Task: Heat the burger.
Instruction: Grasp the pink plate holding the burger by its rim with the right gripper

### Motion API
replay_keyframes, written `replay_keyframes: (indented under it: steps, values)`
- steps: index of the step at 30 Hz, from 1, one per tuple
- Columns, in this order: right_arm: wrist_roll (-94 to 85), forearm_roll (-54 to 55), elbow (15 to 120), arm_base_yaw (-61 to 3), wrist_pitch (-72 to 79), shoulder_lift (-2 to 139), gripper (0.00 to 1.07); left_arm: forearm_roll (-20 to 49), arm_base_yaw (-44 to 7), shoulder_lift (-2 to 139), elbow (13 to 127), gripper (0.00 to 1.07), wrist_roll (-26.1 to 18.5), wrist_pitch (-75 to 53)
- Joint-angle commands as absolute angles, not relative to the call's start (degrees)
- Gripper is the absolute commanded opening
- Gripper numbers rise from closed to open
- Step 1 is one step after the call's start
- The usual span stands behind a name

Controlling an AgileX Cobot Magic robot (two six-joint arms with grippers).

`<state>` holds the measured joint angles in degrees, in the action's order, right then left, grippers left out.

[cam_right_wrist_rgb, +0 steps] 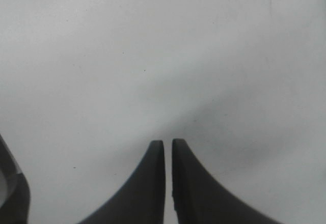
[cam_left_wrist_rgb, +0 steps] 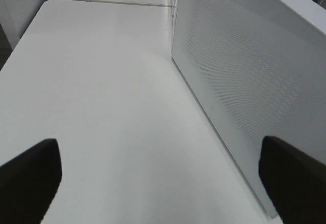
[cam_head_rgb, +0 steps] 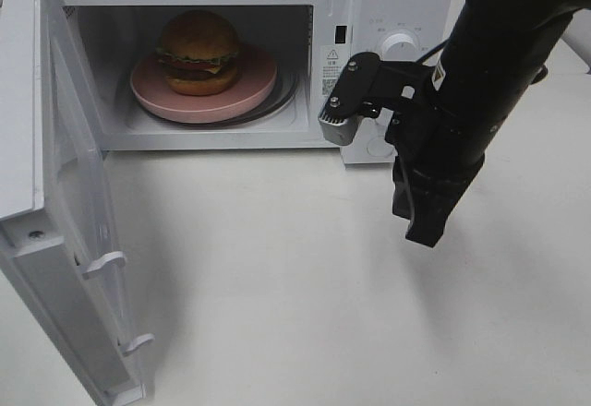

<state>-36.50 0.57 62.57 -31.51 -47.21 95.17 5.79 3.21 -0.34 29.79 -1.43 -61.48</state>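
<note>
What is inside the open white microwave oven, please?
Inside the white microwave oven, a burger with golden-brown bun sits on a round pink plate. The plate covers nearly all of whatever lies beneath it; only a dark rim shows.

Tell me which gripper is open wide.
The left gripper: its fingers stand wide apart beside the door. The right gripper is nearly shut, holding nothing.

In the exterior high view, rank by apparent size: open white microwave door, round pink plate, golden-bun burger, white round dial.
1. Open white microwave door, helped by nearness to camera
2. Round pink plate
3. Golden-bun burger
4. White round dial
</note>
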Motion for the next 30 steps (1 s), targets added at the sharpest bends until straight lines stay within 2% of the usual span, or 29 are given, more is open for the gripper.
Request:
replay_keyframes:
  steps: [1,10,18,20,21,22,23,24,26,27,28,29,30]
  values:
    - [-50.02,0.0,64.97,-31.46,-47.61,94.71,0.09,5.79,3.38,-1.32,29.74,0.98,-1.38,-61.48]
    - [-71.33,0.0,65.66,-31.46,-43.26,94.71,0.11,5.79,3.38,-1.32,29.74,0.98,-1.38,-61.48]
    - [-74.89,-4.35,65.66,-31.51,-42.23,94.71,0.16,5.79,3.38,-1.32,29.74,0.98,-1.38,-61.48]
    - [-74.71,-5.5,65.66,-31.63,-40.39,94.71,0.27,5.79,3.38,-1.32,29.74,0.98,-1.38,-61.48]
    - [-74.71,-5.5,65.66,-31.63,-40.39,94.71,0.27,5.79,3.38,-1.32,29.74,0.98,-1.38,-61.48]
    - [-74.31,-5.5,65.66,-31.63,-39.71,94.71,0.31,5.79,3.38,-1.32,29.74,0.98,-1.38,-61.48]
    - [-72.99,-5.5,65.66,-31.63,-38.22,94.71,0.41,5.79,3.38,-1.32,29.74,0.98,-1.38,-61.48]
    - [-72.99,-5.5,65.66,-31.63,-38.22,94.71,0.41,5.79,3.38,-1.32,29.74,0.98,-1.38,-61.48]
    - [-70.07,-5.79,65.66,-31.63,-35.58,94.71,0.56,5.79,3.38,-1.32,29.74,0.98,-1.38,-61.48]
    - [-70.07,-5.79,65.66,-31.63,-35.58,94.71,0.56,5.79,3.38,-1.32,29.74,0.98,-1.38,-61.48]
    - [-68.58,-6.47,65.66,-31.91,-34.03,94.71,0.65,5.79,3.38,-1.32,29.74,0.98,-1.38,-61.48]
    - [-68.58,-6.47,65.66,-31.91,-34.03,94.71,0.65,5.79,3.38,-1.32,29.74,0.98,-1.38,-61.48]
    - [-67.95,-7.62,65.66,-32.54,-33.75,94.71,0.7,5.79,3.38,-1.32,29.74,0.98,-1.38,-61.48]
